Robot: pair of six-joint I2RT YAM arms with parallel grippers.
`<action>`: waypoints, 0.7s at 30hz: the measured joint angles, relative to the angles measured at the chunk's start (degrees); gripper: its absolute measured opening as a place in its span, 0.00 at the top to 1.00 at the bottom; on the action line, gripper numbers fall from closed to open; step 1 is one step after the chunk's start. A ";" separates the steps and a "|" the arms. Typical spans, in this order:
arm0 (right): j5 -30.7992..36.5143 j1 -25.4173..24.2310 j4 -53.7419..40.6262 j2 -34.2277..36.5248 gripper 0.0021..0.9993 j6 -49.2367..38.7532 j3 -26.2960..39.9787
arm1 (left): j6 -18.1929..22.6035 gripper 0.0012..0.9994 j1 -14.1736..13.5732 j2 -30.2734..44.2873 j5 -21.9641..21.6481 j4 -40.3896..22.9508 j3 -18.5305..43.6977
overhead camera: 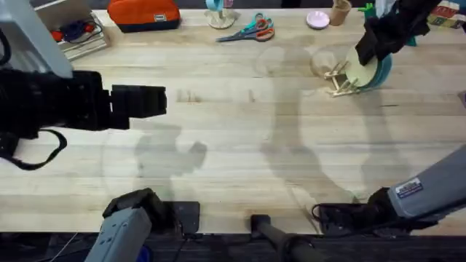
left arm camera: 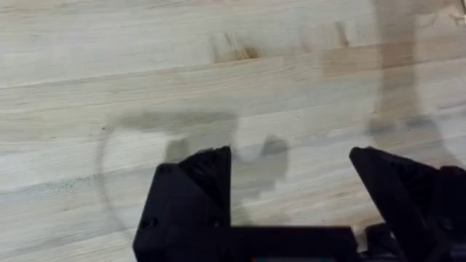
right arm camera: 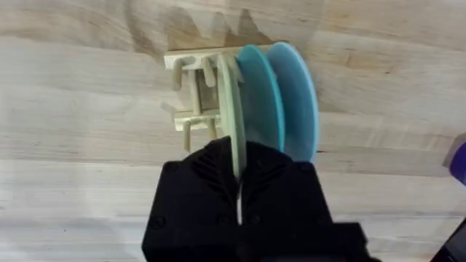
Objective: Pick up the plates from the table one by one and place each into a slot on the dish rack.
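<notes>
The small light-wood dish rack [overhead camera: 339,80] [right arm camera: 193,94] stands at the far right of the table [overhead camera: 233,145]. Two teal-blue plates [right arm camera: 262,94] [right arm camera: 295,94] stand upright in its slots, seen together as a teal edge [overhead camera: 384,73] from overhead. A pale cream-green plate [right arm camera: 233,109] [overhead camera: 362,69] stands on edge among the pegs beside them. My right gripper [right arm camera: 239,156] [overhead camera: 373,45] is shut on that plate's top rim. My left gripper [left arm camera: 291,182] [overhead camera: 142,102] hovers open over bare wood at the left with nothing between its fingers.
Along the far edge lie an orange pouch [overhead camera: 143,13], scissors [overhead camera: 251,30], a pink dish [overhead camera: 317,19], a brown cup [overhead camera: 340,11] and a light box [overhead camera: 73,33] at the far left. A purple object [right arm camera: 459,156] sits right of the rack.
</notes>
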 joint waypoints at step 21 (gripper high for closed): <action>-0.04 0.00 0.00 0.00 0.78 0.00 0.00 | 0.01 0.01 0.00 0.00 -0.01 0.00 0.00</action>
